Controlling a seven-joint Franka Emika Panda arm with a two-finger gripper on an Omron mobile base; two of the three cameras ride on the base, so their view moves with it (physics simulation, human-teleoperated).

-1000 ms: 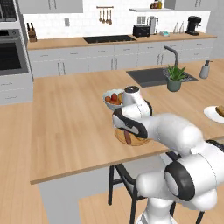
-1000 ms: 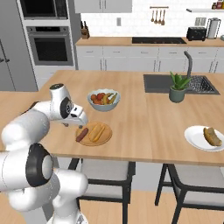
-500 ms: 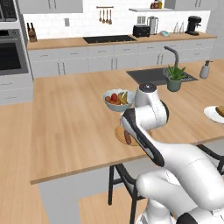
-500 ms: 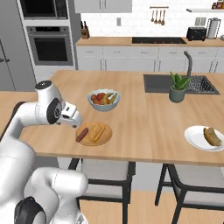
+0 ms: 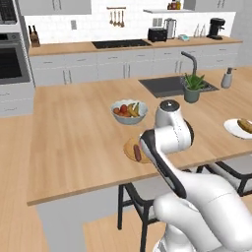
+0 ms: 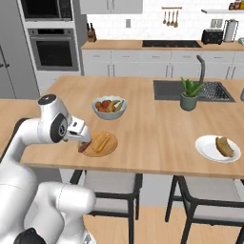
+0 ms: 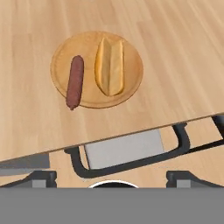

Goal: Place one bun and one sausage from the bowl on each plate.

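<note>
The tan wooden plate (image 7: 96, 94) lies near the counter's front edge. On it a reddish-brown sausage (image 7: 75, 82) lies beside a yellow-orange bun (image 7: 109, 65). My gripper (image 7: 112, 178) hovers above and in front of this plate, open, with nothing between its fingers. From the right base my gripper (image 6: 84, 137) sits at the left rim of the tan plate (image 6: 108, 147), beside the sausage (image 6: 84, 147) and bun (image 6: 101, 142). The white plate (image 6: 206, 147) at the far right carries a golden-brown bun (image 6: 224, 146). The bowl is in view.
A grey-blue fruit bowl (image 6: 109, 107) stands behind the tan plate. A potted plant (image 6: 189, 94) and a sink (image 6: 214, 90) are at the back right. Stools (image 7: 122, 148) stand under the counter's front edge (image 7: 131, 131). My own arm (image 5: 170, 135) covers part of the tan plate (image 5: 129, 147).
The arm has drawn back and folded upright toward the base. The hand stays by the tan plate's left rim. Sausage and bun have not moved.
</note>
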